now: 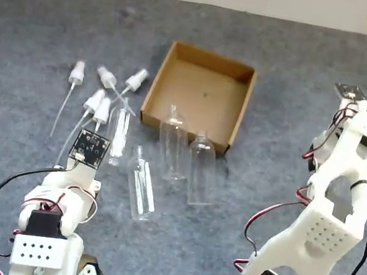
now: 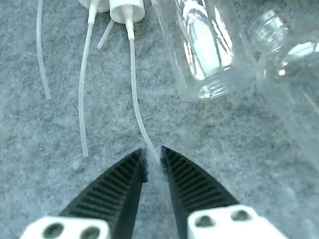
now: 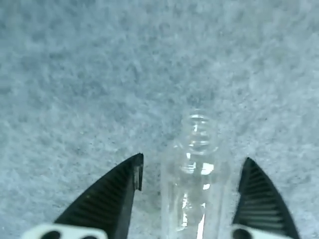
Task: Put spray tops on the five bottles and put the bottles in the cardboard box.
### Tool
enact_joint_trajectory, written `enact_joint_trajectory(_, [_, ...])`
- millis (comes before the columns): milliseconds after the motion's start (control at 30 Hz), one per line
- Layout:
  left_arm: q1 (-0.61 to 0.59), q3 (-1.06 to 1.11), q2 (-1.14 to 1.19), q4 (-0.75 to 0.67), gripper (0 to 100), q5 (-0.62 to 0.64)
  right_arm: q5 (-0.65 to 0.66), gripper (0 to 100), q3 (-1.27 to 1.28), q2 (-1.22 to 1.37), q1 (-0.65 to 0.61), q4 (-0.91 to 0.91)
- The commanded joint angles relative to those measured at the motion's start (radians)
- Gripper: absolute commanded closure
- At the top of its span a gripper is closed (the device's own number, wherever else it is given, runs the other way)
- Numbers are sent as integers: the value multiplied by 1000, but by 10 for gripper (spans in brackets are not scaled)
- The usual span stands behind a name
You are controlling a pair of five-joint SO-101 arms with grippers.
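Left gripper (image 2: pixel 152 151), barely parted, points at the grey felted table (image 1: pixel 302 72); right gripper (image 3: pixel 193 160) gapes around a clear bottle (image 3: pixel 198 194); bare table stretches behind the cardboard box (image 1: pixel 200 92)

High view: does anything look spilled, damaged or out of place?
Nothing looks spilled or broken. The bottles lie on their sides, uncapped, near the empty cardboard box, and the spray tops lie loose beside them. That fits a task not yet begun.
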Motion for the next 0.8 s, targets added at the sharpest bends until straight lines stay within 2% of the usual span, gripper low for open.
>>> enact_joint_trajectory(0, [-10,27,-8,5,995,6,28,822,-31,-7,-7,10])
enact_joint_trajectory(67, [-10,27,-8,5,995,6,69,807,12,-2,-7,10])
enact_joint_trajectory(233, [-10,27,-8,5,995,6,74,759,39,30,13,4])
enact_joint_trajectory(567, [-10,27,-8,5,995,6,152,761,47,31,45,12])
enact_joint_trajectory(633, [-10,27,-8,5,995,6,153,791,48,36,45,12])
enact_joint_trajectory(700, [-10,27,-8,5,995,6,147,866,48,36,45,12])
enact_joint_trajectory(767, [-10,27,-8,5,995,6,87,936,47,38,45,1])
